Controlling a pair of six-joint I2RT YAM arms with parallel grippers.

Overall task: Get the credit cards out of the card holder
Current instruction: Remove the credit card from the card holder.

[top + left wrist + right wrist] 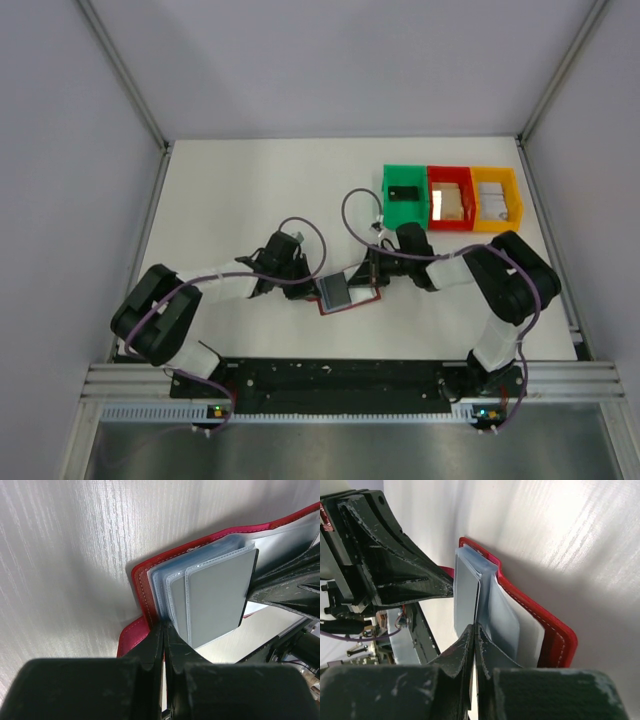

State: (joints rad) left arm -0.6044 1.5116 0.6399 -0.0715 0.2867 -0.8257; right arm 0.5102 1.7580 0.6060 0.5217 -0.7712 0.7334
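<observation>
The card holder (pixel 350 302) lies open on the table between both arms, dark red with a red border; it also shows in the left wrist view (pixel 142 587) and the right wrist view (pixel 555 635). Its clear sleeves stand up with a pale grey credit card (pixel 215 597) in the front one. My left gripper (pixel 165 626) is shut on the holder's sleeve edge by the spine, seen from above (pixel 312 287). My right gripper (pixel 475 628) is shut on the upright grey card's (pixel 466 592) edge, opposite the left gripper, seen from above (pixel 368 275).
Three open bins stand at the back right: green (pixel 388 185) with a dark card, red (pixel 432 200) with a tan card, yellow (pixel 515 195) with a pale card. The arm bases and rail run along the near edge (pixel 340 375).
</observation>
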